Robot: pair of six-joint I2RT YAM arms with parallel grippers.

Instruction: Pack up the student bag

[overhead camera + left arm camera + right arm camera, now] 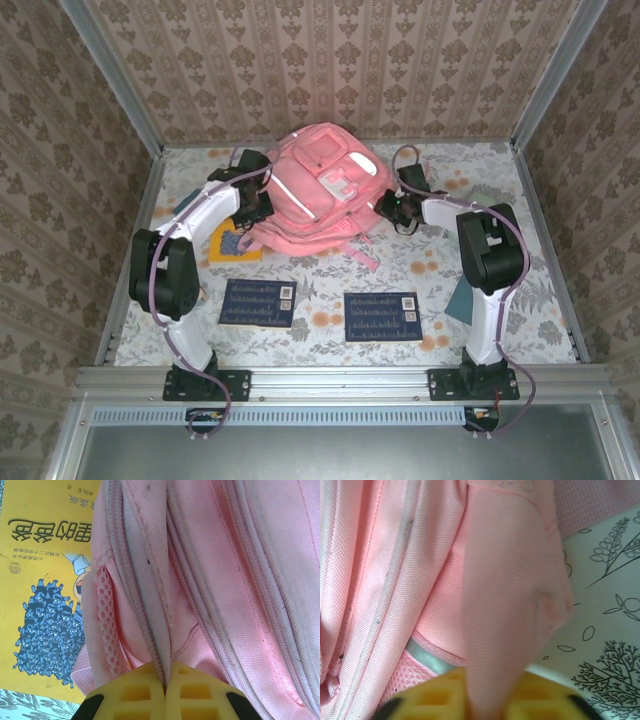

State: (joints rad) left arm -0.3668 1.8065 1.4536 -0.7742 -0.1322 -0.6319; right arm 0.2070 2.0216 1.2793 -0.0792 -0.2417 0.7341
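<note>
Pink student bag lies at upper centre of the worktop, left fingers pinching its zip seam, right fingers clamped on a side flap. Pulling evenly apart should spread the opening.

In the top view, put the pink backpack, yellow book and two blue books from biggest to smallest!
1. Pink backpack.
2. Left blue book and right blue book: they look alike.
3. Yellow book, but partly covered, so unsure.

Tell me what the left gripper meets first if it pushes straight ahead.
Probably the student bag itself: the left gripper is shut on a fold of it, with more pink fabric ahead.
</note>
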